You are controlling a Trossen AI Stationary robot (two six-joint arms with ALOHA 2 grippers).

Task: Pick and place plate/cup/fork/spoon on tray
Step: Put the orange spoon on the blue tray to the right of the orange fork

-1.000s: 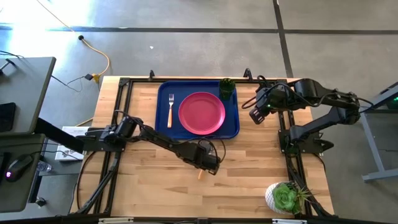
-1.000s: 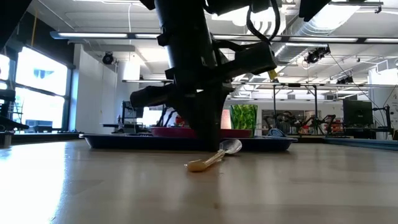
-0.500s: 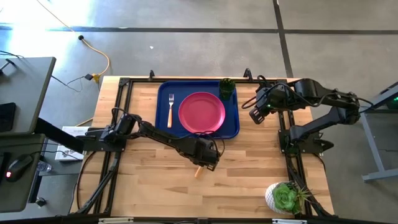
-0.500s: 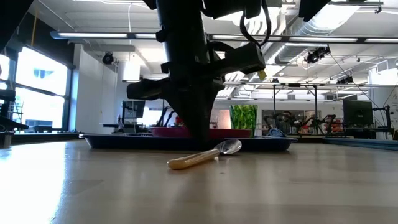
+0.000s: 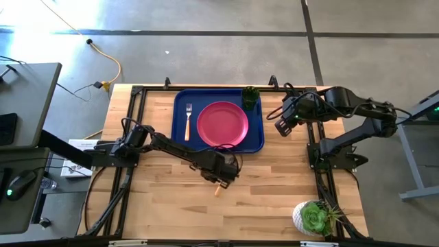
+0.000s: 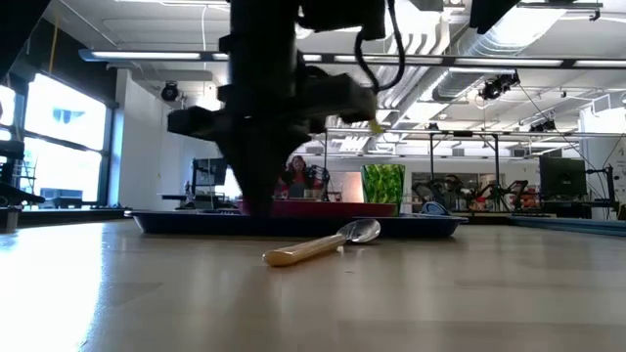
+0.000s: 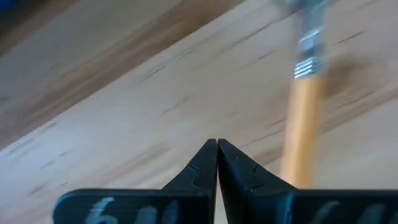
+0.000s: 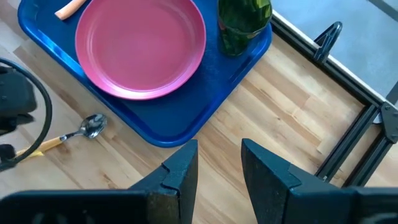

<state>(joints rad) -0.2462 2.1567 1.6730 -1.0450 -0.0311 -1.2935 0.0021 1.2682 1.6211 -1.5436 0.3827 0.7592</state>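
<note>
The spoon (image 6: 318, 244) lies flat on the wood table in front of the blue tray (image 5: 180, 140); its silver bowl points toward the tray and its tan handle (image 5: 219, 189) toward the near edge. My left gripper (image 5: 215, 174) is shut and empty, low over the table just left of the spoon handle (image 7: 301, 124). On the tray lie the pink plate (image 5: 222, 124) and the fork (image 5: 187, 121), and the green cup (image 5: 250, 98) stands at its far right corner. My right gripper (image 8: 219, 149) is open and empty over the table right of the tray.
A white pot with a succulent (image 5: 312, 217) stands at the table's near right corner. Black frame rails (image 5: 130, 130) run along the table's left and right sides. Bare wood lies near of the tray. A person (image 6: 293, 178) shows far off in the room.
My left gripper has gone toward the table's left and slightly far edge, off the spoon, and has stayed shut. The spoon has turned about on the table: its handle has swung toward the left while its bowl has stayed in place; since half a second ago it lies still.
</note>
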